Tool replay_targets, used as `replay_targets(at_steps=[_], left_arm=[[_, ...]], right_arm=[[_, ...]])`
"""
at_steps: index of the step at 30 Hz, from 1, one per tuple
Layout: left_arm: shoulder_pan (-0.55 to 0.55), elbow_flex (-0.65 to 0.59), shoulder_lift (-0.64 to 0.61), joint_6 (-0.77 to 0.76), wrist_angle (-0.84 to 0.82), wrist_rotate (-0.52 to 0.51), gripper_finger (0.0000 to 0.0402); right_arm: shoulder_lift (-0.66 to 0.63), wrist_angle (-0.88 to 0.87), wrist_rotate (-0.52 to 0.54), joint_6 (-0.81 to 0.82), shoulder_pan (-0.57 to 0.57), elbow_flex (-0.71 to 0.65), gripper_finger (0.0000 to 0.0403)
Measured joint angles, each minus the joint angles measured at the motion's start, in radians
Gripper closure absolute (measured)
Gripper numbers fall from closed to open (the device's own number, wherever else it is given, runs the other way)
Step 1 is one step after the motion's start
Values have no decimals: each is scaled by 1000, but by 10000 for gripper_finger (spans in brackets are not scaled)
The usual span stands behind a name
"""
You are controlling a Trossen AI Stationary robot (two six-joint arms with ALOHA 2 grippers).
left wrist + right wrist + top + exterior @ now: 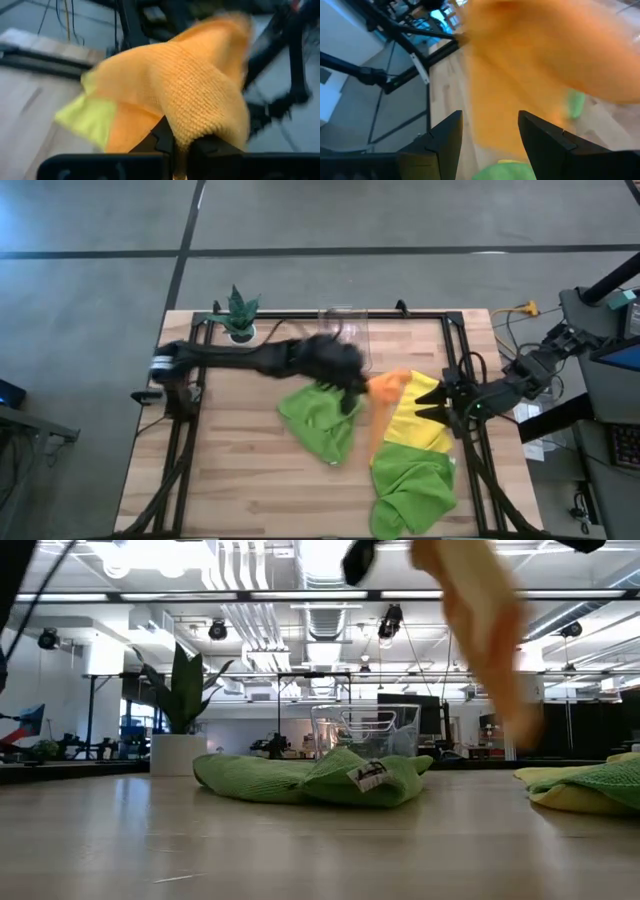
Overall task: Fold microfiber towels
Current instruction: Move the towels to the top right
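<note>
My left gripper (352, 392) is shut on the orange towel (385, 395) at mid table; the towel also shows in the left wrist view (200, 85) and hangs from the top of the low view (485, 640). My right gripper (428, 405) is open, its fingers pointing toward the table's left, close by the orange towel (520, 75); I cannot tell whether it touches it. A crumpled lime green towel (320, 422) lies on the table under my left arm. A yellow towel (418, 428) and a second lime green towel (415, 492) lie at the right. My left gripper (181, 142) pinches a bunched fold of the orange towel (187, 127) between its two shut fingers; how many layers I cannot tell. The cloth drapes over and past the fingertips. In the low view the towel hangs slack, its lower end (520, 725) above the table top.
A clear plastic bin (345, 325) stands at the table's far edge, and a small potted plant (240, 312) at the far left. Black frame rails (190, 430) run along the table's sides. Bare wood lies at the near left.
</note>
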Motion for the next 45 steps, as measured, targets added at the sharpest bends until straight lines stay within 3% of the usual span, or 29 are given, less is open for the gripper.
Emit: replay_targets(at_steps=[3, 7, 12, 16, 24, 27, 29, 31, 35, 38, 41, 45], left_arm=[[45, 127, 119, -2, 34, 110, 369], [79, 229, 204, -4, 34, 238, 293], [92, 242, 222, -69, 32, 387, 172], [96, 241, 221, -133, 33, 468, 106], [99, 241, 212, -282, 29, 583, 81], [102, 238, 212, -359, 1, 724, 81], [101, 224, 210, -368, -41, 879, 81], [87, 191, 185, -354, -134, 972, 81], [47, 88, 85, -176, -372, 966, 81], [27, -17, -18, -105, -464, 870, 81], [8, -144, -136, -114, -454, 729, 81], [-15, -320, -311, -219, -371, 580, 81]], right_arm=[[-5, -6, 0, 1, 19, -1, 216], [-1, -20, 0, 1, 46, -5, 216], [2, -23, 0, 1, 70, -13, 216], [8, -23, 0, 5, 74, -14, 216], [95, 8, -17, 20, 74, -28, 216], [188, 58, -88, 22, 74, -54, 216], [265, 99, -181, 22, 74, -78, 216], [343, 137, -285, 23, 78, -97, 216], [475, 143, -376, 50, 118, -119, 216], [549, 153, -379, 71, 140, -141, 216], [628, 214, -385, 105, 140, -177, 216], [744, 269, -479, 109, 102, -206, 216]])
